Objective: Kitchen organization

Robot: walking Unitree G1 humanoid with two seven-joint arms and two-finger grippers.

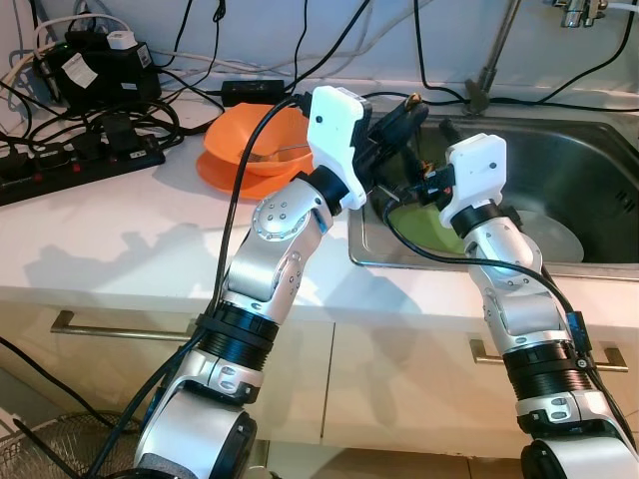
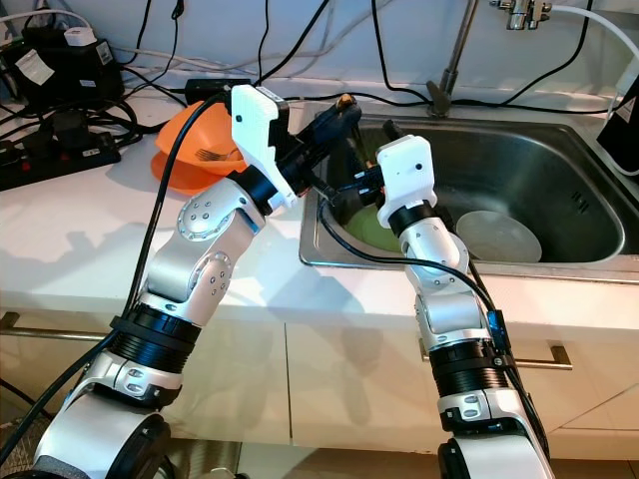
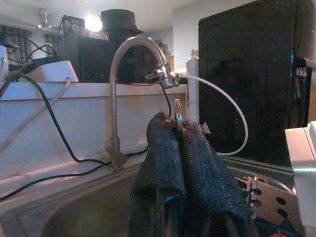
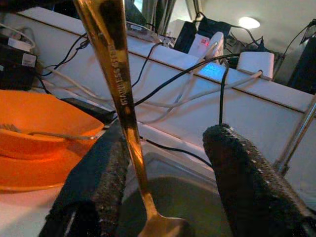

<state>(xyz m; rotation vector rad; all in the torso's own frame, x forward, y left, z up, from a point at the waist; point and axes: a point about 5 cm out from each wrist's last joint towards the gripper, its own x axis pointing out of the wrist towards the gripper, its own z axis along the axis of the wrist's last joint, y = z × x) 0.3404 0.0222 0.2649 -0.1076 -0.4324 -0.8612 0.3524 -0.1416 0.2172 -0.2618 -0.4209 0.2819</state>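
Gold utensil (image 4: 123,98), stamped as stainless steel along its handle, hangs steeply over the left end of the sink (image 2: 519,160), its upper tip pinched between the pressed-together fingers of the left gripper (image 3: 177,123) and its lower end widening just above the basin. The white counter (image 1: 100,230) runs to the left of the sink and along its front edge, with cabinet fronts and a metal drawer handle (image 1: 120,324) below. The sink itself is a steel basin set into that counter, with a curved faucet (image 3: 123,74) rising from its back rim. Both silver arms reach up from in front of the sink and meet over its left end, the left one crossing the counter's corner. On the counter just left of the sink stands an orange bowl (image 1: 250,140) on an orange plate (image 1: 215,170), and a fork (image 4: 44,133) lies in the bowl. Farther left of the sink, a black power strip (image 1: 80,165) and a tangle of cables lie against the wall. Inside the sink, a green plate (image 2: 374,232) lies at the left end and a grey plate (image 2: 499,235) near the middle. The right gripper (image 4: 168,143) sits low over the sink's left end with its fingers spread, the utensil's handle running just beside one finger (image 4: 98,182); whether they touch is unclear.
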